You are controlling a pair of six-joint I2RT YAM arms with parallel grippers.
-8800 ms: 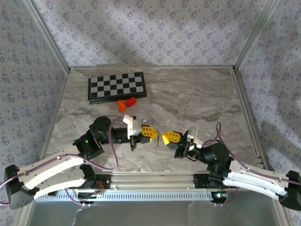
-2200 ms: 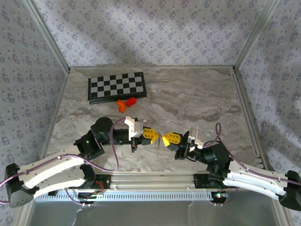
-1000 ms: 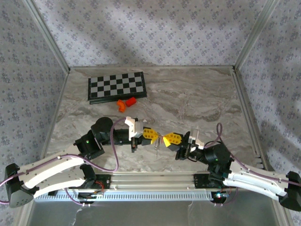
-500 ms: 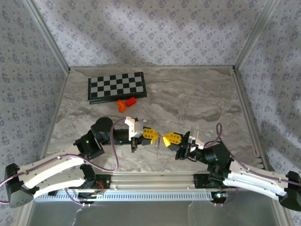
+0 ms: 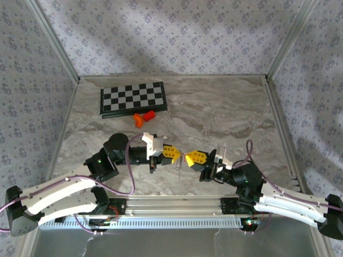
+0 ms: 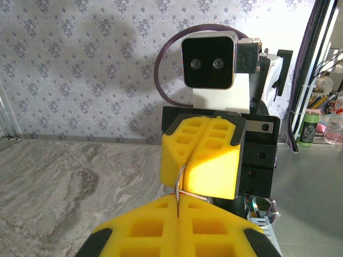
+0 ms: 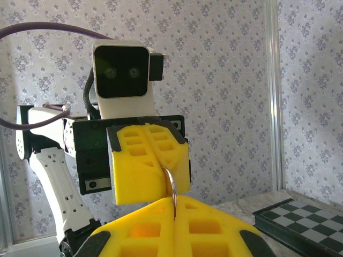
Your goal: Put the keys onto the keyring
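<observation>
The keyring (image 6: pixel 177 183) shows up as a thin, bent silver wire. It sits in the middle of the near part of the bench (image 5: pixel 225 112), up in the air, right where the two claws meet. A small reddish strip can be seen on it from here.

The left claw (image 5: pixel 180 155) comes in from the left. Its two yellow fingers are pressed together, and the lower end of the wire goes into the crack between them. The right claw (image 5: pixel 187 157) comes in from the right and points straight at the left one. Its yellow fingers are pressed together too, and the top end of the wire goes into their crack. So both claws are pinching the same wire, tip to tip, almost touching.

From above, a tiny silver bit (image 5: pixel 178 164) hangs down just under the place where the tips meet. It is too small to tell if it is a key.

Both arms are bent low over the bench, with purple cables looping off them.

Far from the claws, near the back left of the bench, lies a black and white checkerboard (image 5: pixel 133 98). Two small orange blocks (image 5: pixel 149 114) lie on the bench just in front of it, close beside each other. Flowery wallpaper (image 5: pixel 171 37) covers the walls around the bench.
</observation>
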